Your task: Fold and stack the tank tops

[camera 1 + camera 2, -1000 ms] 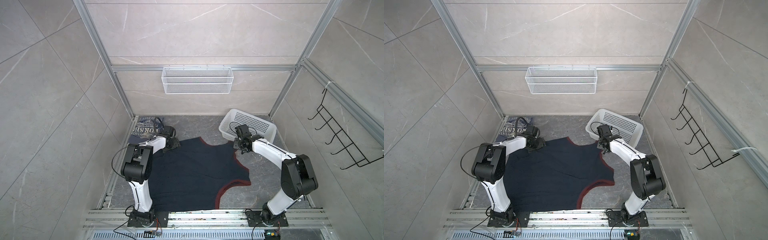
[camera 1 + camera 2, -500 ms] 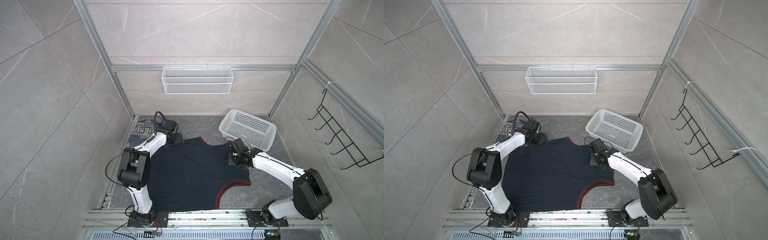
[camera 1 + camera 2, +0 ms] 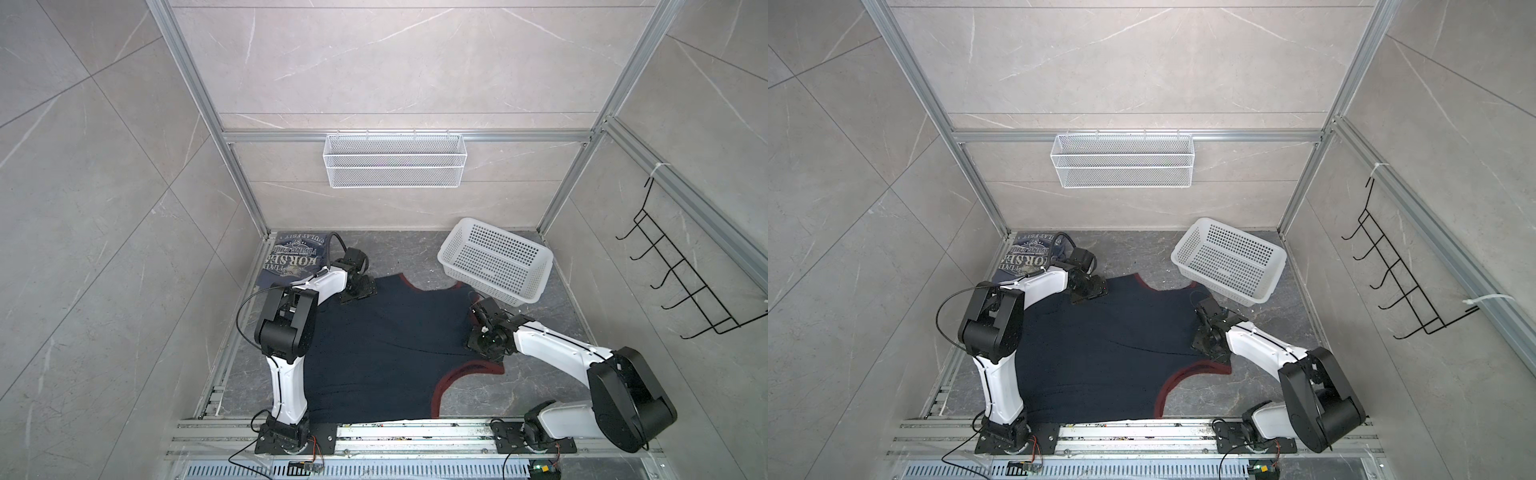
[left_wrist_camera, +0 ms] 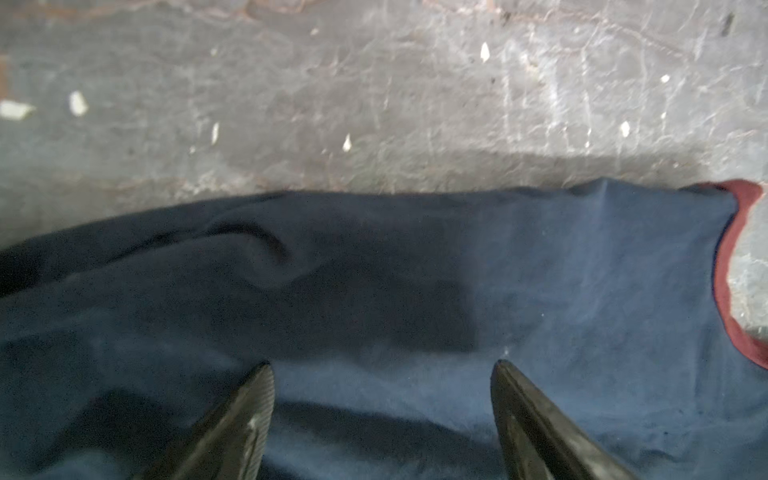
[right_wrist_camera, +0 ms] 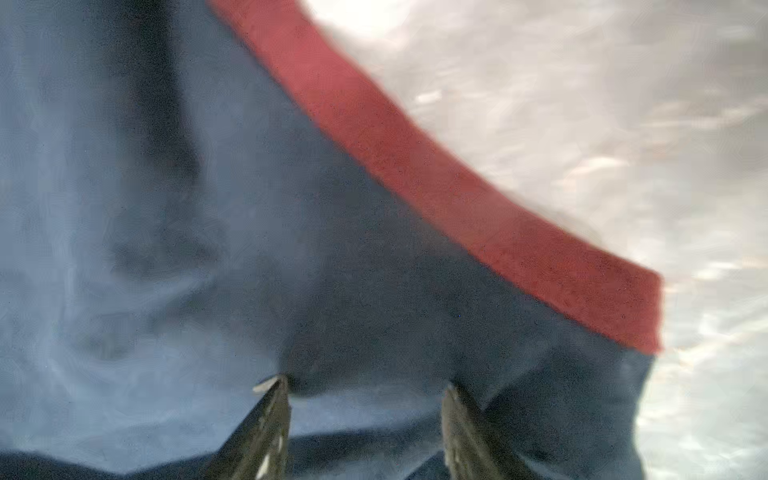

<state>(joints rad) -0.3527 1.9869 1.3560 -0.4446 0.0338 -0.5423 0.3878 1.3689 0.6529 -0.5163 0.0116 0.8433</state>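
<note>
The dark grey stone work surface [image 3: 415, 253] fills the bottom of the tiled booth. Most of its middle is covered by the navy tank top [image 3: 382, 353], which lies spread flat. Its hem is at the left and its neckline faces right. The far right shoulder runs up to the near wall of the white perforated basket [image 3: 486, 284], which sits tilted in the far right corner.

The slate-blue tank top [image 3: 291, 257] lies in the far left corner against the frame, with its white lettering facing up. The left arm crosses its near edge, so I cannot tell whether the two tops touch.

The left gripper [image 4: 382, 365] is over the navy top's far side, close to the cloth edge. Its fingers are spread wide and there is nothing between them. The right gripper [image 5: 365, 384] is over the right side of the same top, just beside the neckline. Its fingers are also apart, less widely, and no fold is pinched between them (this view is blurred, so contact with the cloth is unclear). The maroon trim [image 5: 457, 187] curves past the right gripper's fingertips and ends at a squared corner.
</note>
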